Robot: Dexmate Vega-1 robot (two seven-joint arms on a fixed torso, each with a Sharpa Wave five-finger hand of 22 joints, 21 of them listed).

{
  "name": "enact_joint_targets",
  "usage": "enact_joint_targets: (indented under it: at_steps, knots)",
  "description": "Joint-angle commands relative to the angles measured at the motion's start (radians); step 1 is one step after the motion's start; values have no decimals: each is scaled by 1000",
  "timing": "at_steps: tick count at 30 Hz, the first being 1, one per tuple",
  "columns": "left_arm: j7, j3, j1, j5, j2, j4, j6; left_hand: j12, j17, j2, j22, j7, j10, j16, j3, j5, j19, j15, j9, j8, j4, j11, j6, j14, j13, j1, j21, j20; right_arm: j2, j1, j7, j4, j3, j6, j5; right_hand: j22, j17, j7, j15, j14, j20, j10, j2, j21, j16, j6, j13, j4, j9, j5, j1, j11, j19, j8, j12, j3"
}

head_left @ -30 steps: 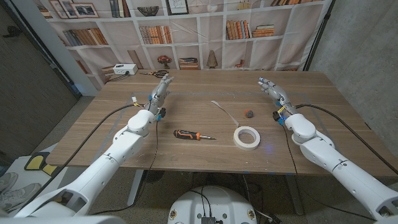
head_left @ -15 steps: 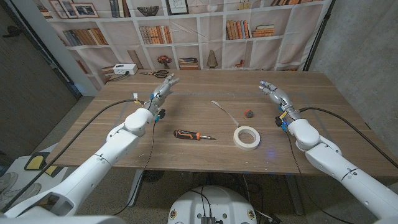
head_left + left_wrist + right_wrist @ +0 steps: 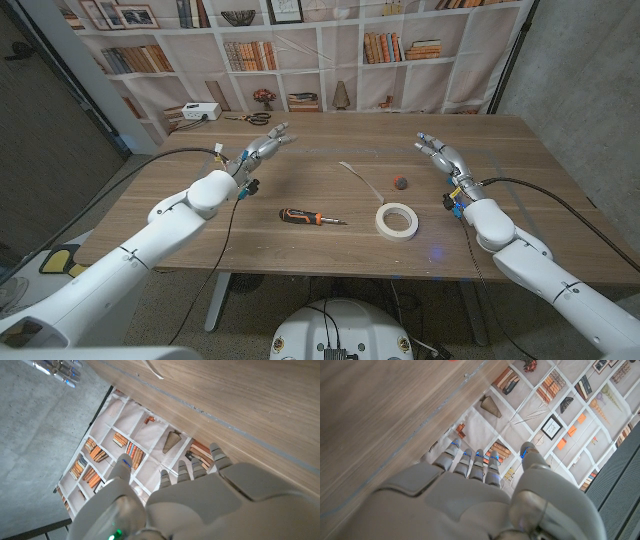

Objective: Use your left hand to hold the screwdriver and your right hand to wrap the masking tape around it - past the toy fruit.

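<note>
The screwdriver [image 3: 311, 217] lies flat on the desk [image 3: 330, 250] near the front centre, black-and-orange handle toward 9 o'clock, tip toward 3 o'clock, untouched. The tape roll [image 3: 397, 220] lies flat just beside it at 3 o'clock, apart from the tip. The toy fruit [image 3: 401, 182], small and dark reddish, sits at 12 o'clock from the roll, near it but not touching. A loose pale strip [image 3: 358, 174] lies on the desk at 9 o'clock from the fruit.

Left hand [image 3: 262, 149] is at 11 o'clock from the screwdriver, well apart from it, fingers spread and extended, holding nothing. Right hand [image 3: 441, 153] is at 1 o'clock from the roll, fingers apart and slightly curved, holding nothing. Neither hand touches the desk.

At the desk's far left corner stand a white box [image 3: 200, 111] and scissors [image 3: 250, 118]. A printed bookshelf backdrop [image 3: 330, 50] hangs behind.
</note>
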Motion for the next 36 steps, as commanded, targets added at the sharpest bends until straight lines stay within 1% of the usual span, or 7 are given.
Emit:
enact_joint_targets:
  at_steps: [1,7,15,28,29,30,36]
  knots:
    - [-88,15,14,100,160,-182,114,-1,4,-11,3,11,-13,-1,3,2,-13,0,3,-2,-12,4,-12,4,4,20,-5,5,19,-9,-19,26,4,68,-52,5,2,-1,2,7,4,8,2,4,7,12,1,4,3,-4,1,0,2,4,7,1]
    - [-130,13,17,143,222,-263,180,5,6,-27,2,17,-2,5,5,-2,-11,-4,6,6,-20,6,-7,25,7,45,-6,7,18,-36,-33,7,13,76,-74,5,2,-1,2,8,4,9,2,4,7,12,1,4,4,-4,1,-1,3,4,6,0]
    - [-252,54,-40,188,277,-331,284,14,7,-38,3,21,20,9,7,-3,0,-7,7,17,-20,5,15,43,10,68,-3,5,30,-86,-68,5,35,99,-87,5,2,-1,2,10,6,11,2,4,7,15,1,4,4,-4,1,-2,3,4,6,0]
    - [-447,141,-152,279,309,-395,403,33,8,-34,4,49,75,12,20,-3,32,-16,9,44,-14,9,106,82,14,121,6,2,60,-99,-82,22,43,125,-98,5,2,-2,2,11,9,16,3,4,7,17,1,5,4,-4,1,-2,3,4,6,-1]
    - [-464,147,-160,285,311,-399,413,35,8,-34,4,67,84,11,21,-4,34,-15,9,52,-12,10,138,86,14,130,5,3,61,-99,-82,23,44,126,-98,5,2,-2,3,12,9,17,3,4,7,17,1,5,4,-4,1,-1,3,4,7,-1]
    - [-480,153,-168,294,314,-405,422,37,7,-34,4,75,91,11,21,-4,37,-14,9,56,-11,11,153,90,15,134,6,3,63,-98,-82,24,44,126,-98,5,2,-3,2,12,9,17,3,4,7,17,1,5,4,-4,1,-2,3,4,7,-1]
    - [-550,186,-203,367,333,-440,469,41,7,-31,4,78,107,13,24,-4,48,-21,10,53,-11,11,157,102,15,146,9,-1,72,-90,-74,37,42,132,-93,5,2,-2,3,12,9,18,6,4,7,20,1,6,4,-3,2,-2,4,4,6,-1]
